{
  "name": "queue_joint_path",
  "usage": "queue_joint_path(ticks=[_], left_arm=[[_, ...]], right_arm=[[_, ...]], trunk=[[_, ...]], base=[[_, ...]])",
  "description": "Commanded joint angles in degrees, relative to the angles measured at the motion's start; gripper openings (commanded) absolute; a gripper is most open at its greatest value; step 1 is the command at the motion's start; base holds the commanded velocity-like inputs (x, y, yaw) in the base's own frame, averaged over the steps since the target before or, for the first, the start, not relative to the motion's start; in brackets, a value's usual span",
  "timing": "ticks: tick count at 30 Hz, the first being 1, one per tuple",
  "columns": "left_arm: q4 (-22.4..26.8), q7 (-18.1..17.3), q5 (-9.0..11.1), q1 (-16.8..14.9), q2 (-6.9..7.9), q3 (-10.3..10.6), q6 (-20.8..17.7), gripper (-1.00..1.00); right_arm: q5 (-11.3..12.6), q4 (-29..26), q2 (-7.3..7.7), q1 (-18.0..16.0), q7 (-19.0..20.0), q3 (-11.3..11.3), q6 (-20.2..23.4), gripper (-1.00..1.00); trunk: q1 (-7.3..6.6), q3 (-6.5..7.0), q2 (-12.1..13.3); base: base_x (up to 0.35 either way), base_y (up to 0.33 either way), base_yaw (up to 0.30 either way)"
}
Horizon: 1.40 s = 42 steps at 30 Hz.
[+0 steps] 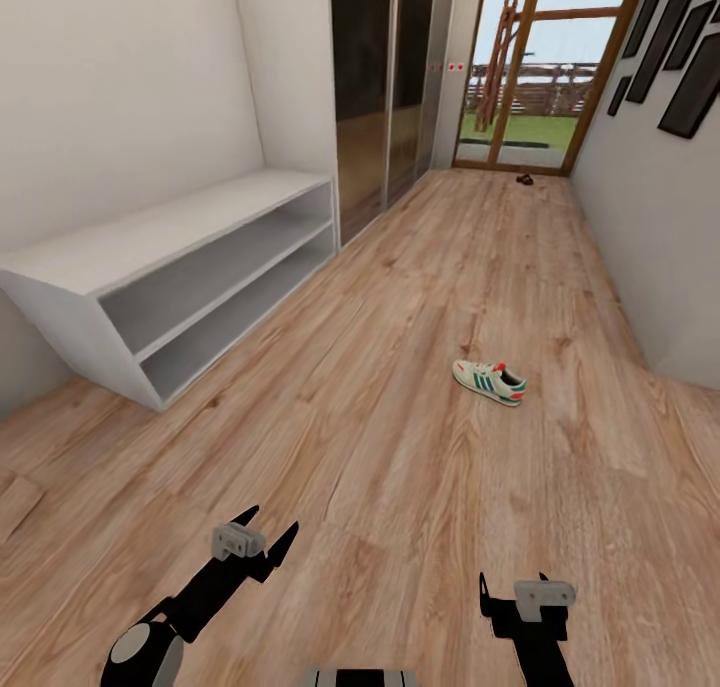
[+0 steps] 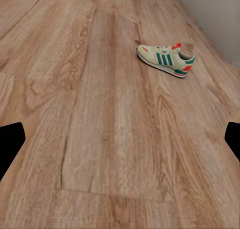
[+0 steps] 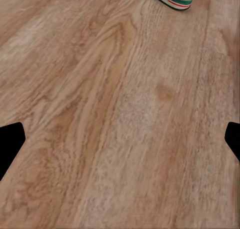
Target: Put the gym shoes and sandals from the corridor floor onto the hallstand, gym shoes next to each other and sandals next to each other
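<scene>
Found one gym shoe (image 1: 489, 382) lying upright on its sole on the corridor floor (image 1: 380, 467), well apart from the hallstand (image 1: 170, 237), across the corridor from its open front. Held nothing in the left gripper (image 1: 272, 523) or the right gripper (image 1: 512, 589): both spread wide, hovering low over bare planks, nearer the camera than the hallstand and short of the shoe. Noted both shelf levels and the flat top of the hallstand bare, so judged the task barely begun. Spotted a small dark thing (image 1: 524, 178) far beyond the hallstand, by the glass door (image 1: 530, 67); possibly a sandal, but too small to tell. Judged the likeliest trouble to be a poor grasp: closing shallowly on the soft upper or on the laces, and dropping the shoe on the way over to the hallstand. Judged a second risk in pushing rather than pinching, sliding the shoe along the smooth planks farther from the hallstand. Feared also a careless placing: setting the shoe too near the front edge of a shelf and tipping it back onto the floor, or parking it mid-shelf with no room beside it for its partner. Saw a further hazard in reaching down before rolling closer, stretching the arm to its limit. Could not locate the second gym shoe anywhere near the hallstand.
</scene>
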State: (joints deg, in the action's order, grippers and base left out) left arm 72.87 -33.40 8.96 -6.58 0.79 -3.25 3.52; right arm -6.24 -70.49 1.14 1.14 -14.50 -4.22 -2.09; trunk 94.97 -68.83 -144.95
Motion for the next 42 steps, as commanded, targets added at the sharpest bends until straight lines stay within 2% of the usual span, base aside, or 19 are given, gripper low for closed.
queue_joint_path(ticks=[1, 42], left_arm=[[-0.02, 0.00, 0.00, 0.00, 0.00, 0.00, 0.00, 1.00], [-0.09, 0.00, -0.07, -0.01, -0.05, -0.01, 0.00, 1.00]], right_arm=[[0.00, 0.00, 0.00, 0.00, 0.00, 0.00, 0.00, 1.00], [0.00, 0.00, 0.00, 0.00, 0.00, 0.00, -0.02, 1.00]], trunk=[[0.00, 0.00, 0.00], [0.00, 0.00, 0.00]], base=[[0.257, -0.254, 0.000], [0.253, -0.257, 0.015]])
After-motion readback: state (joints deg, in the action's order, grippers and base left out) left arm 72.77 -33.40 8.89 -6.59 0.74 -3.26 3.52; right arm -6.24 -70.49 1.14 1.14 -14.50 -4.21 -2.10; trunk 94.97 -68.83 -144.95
